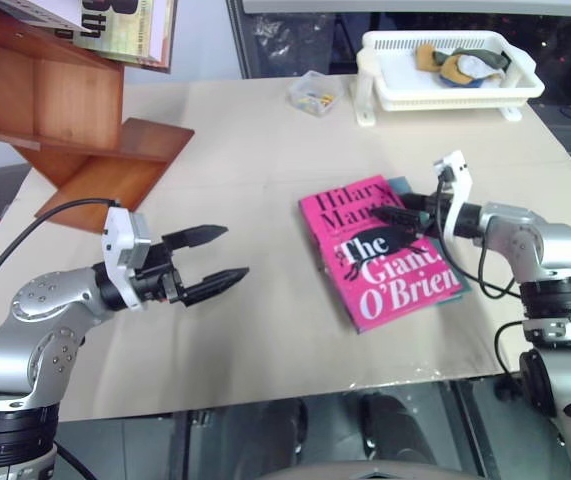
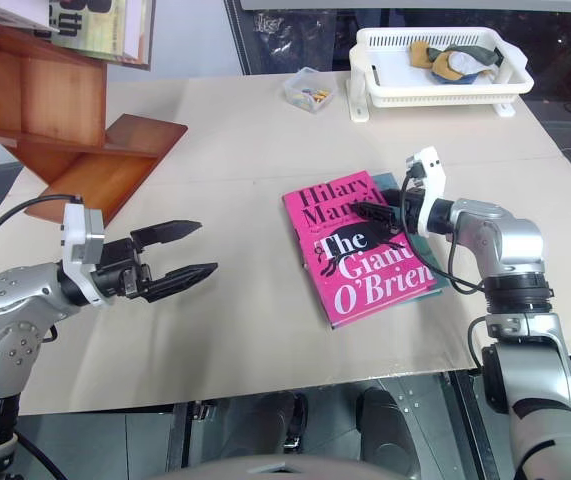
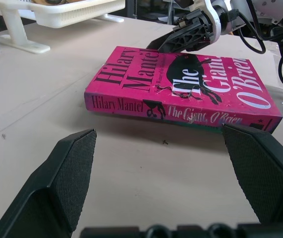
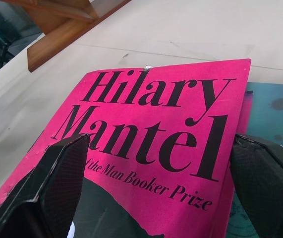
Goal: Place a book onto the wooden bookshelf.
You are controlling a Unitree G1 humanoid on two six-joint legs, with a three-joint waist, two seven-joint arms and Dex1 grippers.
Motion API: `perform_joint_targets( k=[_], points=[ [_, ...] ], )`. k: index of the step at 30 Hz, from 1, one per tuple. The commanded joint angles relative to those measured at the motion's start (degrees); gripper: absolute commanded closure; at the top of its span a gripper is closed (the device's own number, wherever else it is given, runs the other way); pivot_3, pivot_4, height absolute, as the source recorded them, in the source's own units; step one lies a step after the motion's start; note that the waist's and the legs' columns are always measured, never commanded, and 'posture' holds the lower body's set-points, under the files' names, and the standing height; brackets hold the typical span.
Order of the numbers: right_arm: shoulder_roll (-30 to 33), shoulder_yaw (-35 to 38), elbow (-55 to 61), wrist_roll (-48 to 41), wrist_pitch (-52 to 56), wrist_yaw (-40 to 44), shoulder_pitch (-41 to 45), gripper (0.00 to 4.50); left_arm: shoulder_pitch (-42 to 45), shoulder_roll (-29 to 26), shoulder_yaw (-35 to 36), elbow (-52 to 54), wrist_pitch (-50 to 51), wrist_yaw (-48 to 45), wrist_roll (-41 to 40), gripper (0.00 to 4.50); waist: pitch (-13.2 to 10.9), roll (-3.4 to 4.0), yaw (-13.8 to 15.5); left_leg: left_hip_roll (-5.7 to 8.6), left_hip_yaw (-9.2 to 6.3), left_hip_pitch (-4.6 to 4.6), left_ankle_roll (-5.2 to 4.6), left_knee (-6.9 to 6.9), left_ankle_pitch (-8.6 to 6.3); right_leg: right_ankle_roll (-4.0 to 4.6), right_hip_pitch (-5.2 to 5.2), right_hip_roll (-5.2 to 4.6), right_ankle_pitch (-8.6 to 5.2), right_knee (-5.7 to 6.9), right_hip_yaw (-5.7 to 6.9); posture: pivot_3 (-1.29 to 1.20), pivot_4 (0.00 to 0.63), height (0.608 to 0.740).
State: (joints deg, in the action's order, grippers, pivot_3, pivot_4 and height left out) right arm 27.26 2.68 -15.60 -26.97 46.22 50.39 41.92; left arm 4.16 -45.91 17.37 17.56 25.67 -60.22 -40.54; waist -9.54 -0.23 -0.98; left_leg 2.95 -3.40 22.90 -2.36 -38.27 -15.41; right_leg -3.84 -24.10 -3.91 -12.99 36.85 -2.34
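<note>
The counter spreads wide and pale under both arms, and off past the left tool, up in the corner, stands the wooden bookshelf with its slanted reddish boards, a couple of pale books leaning up top. Beyond the right tool sits a white basket tray, and a small clear tub near it. Now the action: the book, bright pink, lies flat on the counter directly under the right tool, stacked on a teal-blue book peeking out beside it. The right tool hangs low over the top of the cover, fingers spread wide either side of the author's name, nothing held. The left tool hovers well apart from the book, pointed at its spine, jaws wide, empty too. This looks like the reach-and-grasp step; nothing is lifted yet. Next, I'd say, the right tool has to get a finger under the cover edge and pinch, taking only the pink one.
</note>
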Motion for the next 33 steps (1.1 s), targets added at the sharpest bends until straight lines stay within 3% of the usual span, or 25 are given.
perform_joint_targets(
  k=[1,13,23,33],
  points=[
    [-0.1,0.5,2.1,0.5,-2.2,-1.2,0.1,0.00,0.4,-0.1,0.2,1.6,-0.5,0.1,0.0,0.06,0.0,0.00,0.0,0.00,0.00,0.00,0.00,0.00,0.00,0.00,0.00,0.00,0.00,0.00,0.00,0.00,0.150,0.740],
    [8.4,8.9,13.0,-5.1,-0.8,0.7,-6.6,0.00,4.0,2.4,-0.4,-0.2,1.2,1.7,-2.0,0.06,0.0,0.00,0.3,0.03,-0.04,0.03,-0.01,0.00,-0.01,0.00,0.01,-0.03,0.00,-0.04,0.04,0.00,0.150,0.740],
    [12.9,24.1,39.8,-22.9,-0.3,8.1,-30.7,0.00,9.9,9.6,-2.9,-1.6,14.8,12.7,-9.6,0.06,0.0,-0.04,0.3,0.00,-0.09,-0.02,-0.20,-0.05,-0.11,-0.02,0.12,-0.01,0.00,-0.01,0.07,0.00,0.150,0.740],
    [15.5,35.8,50.4,-34.4,-0.9,9.8,-49.8,0.00,14.9,13.9,-8.9,-6.0,25.9,17.5,-11.7,0.06,0.0,-0.10,0.4,-0.03,-0.13,-0.34,-0.26,-0.14,-0.14,-0.04,0.46,0.21,0.01,0.07,0.13,0.00,0.150,0.740]
  ],
)
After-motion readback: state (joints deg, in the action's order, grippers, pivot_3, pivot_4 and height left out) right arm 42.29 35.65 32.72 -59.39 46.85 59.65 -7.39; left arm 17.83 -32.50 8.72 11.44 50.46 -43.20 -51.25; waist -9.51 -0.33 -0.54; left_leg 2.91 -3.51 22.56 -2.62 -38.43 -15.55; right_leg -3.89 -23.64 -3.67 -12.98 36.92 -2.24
